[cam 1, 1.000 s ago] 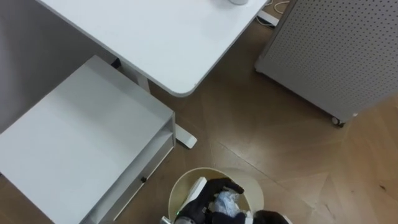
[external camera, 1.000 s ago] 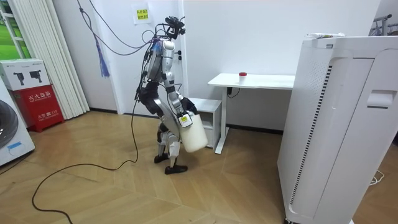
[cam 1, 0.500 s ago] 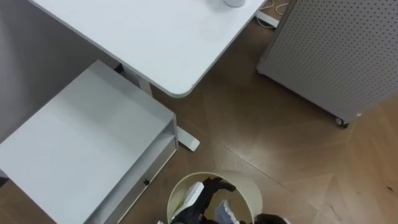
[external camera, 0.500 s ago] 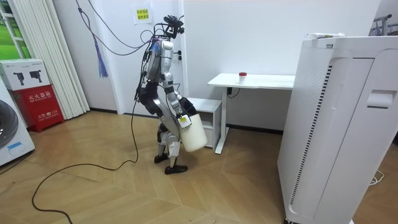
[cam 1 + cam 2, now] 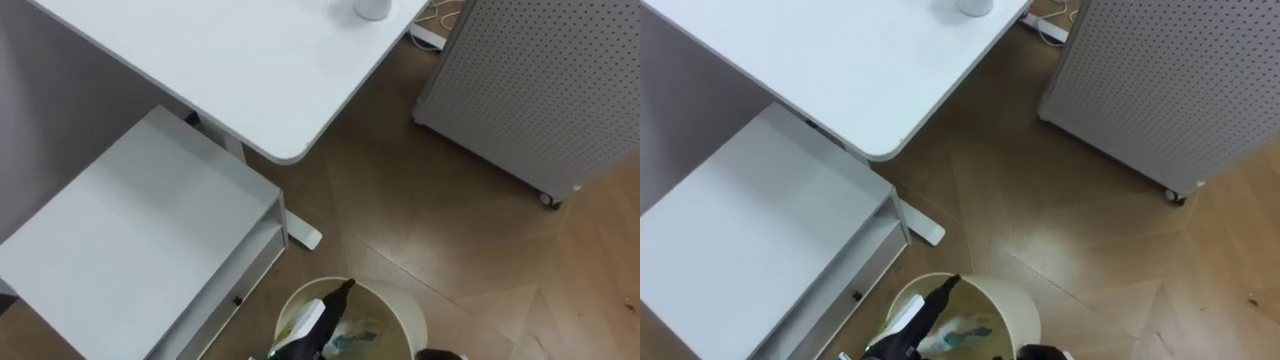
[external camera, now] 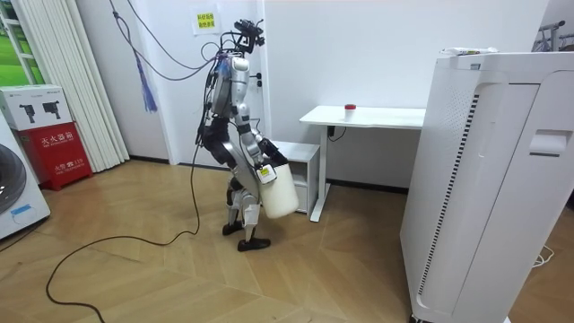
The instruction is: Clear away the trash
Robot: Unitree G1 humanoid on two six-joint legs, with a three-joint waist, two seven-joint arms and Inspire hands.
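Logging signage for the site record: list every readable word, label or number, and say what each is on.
On the wall, a yellow sign: its print is too small to read.
On the red box: white characters, too blurred to read.
Nothing else carries legible text.

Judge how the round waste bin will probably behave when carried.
The waste bin is probably light: in the room view it is held off the floor. Its smooth round wall looks stiff, likely plastic, perhaps slippery. Holding only some crumpled garbage beneath the left robot hand, it may tip easily.
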